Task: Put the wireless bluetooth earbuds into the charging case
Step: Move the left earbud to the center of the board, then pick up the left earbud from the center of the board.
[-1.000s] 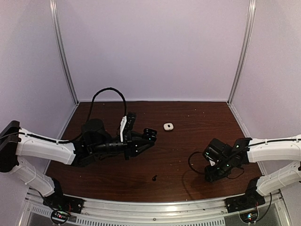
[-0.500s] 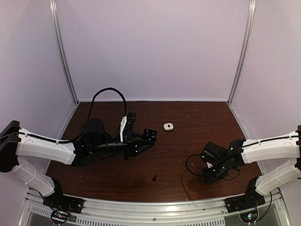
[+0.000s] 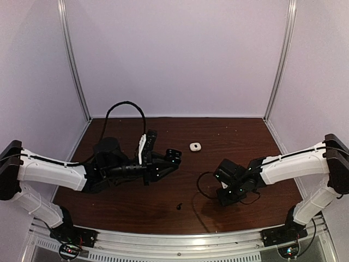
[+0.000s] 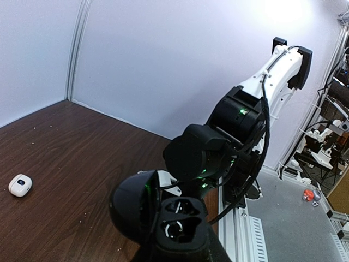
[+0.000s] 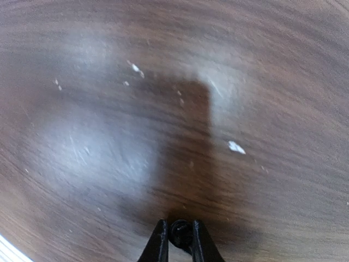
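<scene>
My left gripper is shut on a black charging case, held above the table left of centre. The case's lid is swung open and both sockets look empty. In the right wrist view my right gripper is shut on a small black earbud, held just over the wood. From above, the right gripper hangs low right of centre, facing the case. A second black earbud lies loose on the table near the front edge.
A small white case sits closed on the brown table behind the middle; the left wrist view shows it at far left. Pale walls close in three sides. A loose black cable loops beside the right wrist.
My right arm has swung left from the right side toward the table's middle. The left arm, its case and the loose earbud have not moved.
</scene>
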{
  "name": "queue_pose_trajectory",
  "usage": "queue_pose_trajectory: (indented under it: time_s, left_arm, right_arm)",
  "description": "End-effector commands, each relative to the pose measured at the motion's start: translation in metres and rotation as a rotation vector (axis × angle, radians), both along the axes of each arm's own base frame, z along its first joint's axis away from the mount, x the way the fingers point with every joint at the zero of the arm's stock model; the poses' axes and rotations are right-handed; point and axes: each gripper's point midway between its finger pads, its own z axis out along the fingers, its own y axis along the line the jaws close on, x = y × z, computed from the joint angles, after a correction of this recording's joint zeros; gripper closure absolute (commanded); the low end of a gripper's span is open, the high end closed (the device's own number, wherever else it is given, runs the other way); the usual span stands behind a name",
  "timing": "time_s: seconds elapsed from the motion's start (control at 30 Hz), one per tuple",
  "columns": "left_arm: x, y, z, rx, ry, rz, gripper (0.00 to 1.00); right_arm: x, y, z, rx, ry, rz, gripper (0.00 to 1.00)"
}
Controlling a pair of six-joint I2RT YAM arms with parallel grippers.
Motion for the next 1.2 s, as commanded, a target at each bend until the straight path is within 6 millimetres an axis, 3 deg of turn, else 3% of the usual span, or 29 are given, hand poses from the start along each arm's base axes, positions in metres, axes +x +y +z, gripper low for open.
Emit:
queue_pose_trajectory:
  time_s: [0.0, 0.2, 0.27, 0.4, 0.53, 0.93, 1.17]
  left_arm:
    - [0.0, 0.007, 0.02, -0.057, -0.047, 0.012, 0.91]
    - [0.001, 0.012, 0.02, -0.052, -0.041, 0.028, 0.91]
    - [0.002, 0.014, 0.02, -0.05, -0.041, 0.034, 0.91]
    - [0.002, 0.015, 0.02, -0.046, -0.04, 0.033, 0.91]
    - [0.003, 0.015, 0.021, -0.042, -0.041, 0.036, 0.91]
    - [0.004, 0.016, 0.018, -0.013, -0.045, 0.044, 0.91]
    - [0.004, 0.018, 0.017, -0.008, -0.045, 0.05, 0.91]
  right_arm:
    - [0.011, 0.029, -0.006, 0.047, -0.004, 0.002, 0.87]
    - [0.03, 0.068, 0.011, 0.156, -0.058, -0.048, 0.86]
    - [0.035, 0.072, 0.016, 0.175, -0.075, -0.066, 0.84]
    - [0.043, 0.072, 0.03, 0.166, -0.122, -0.068, 0.68]
    - [0.051, 0.068, 0.045, 0.124, -0.171, -0.018, 0.66]
    - [0.026, 0.079, 0.035, 0.014, -0.028, 0.314, 0.67]
    - [0.022, 0.077, 0.022, -0.052, 0.024, 0.383, 0.67]
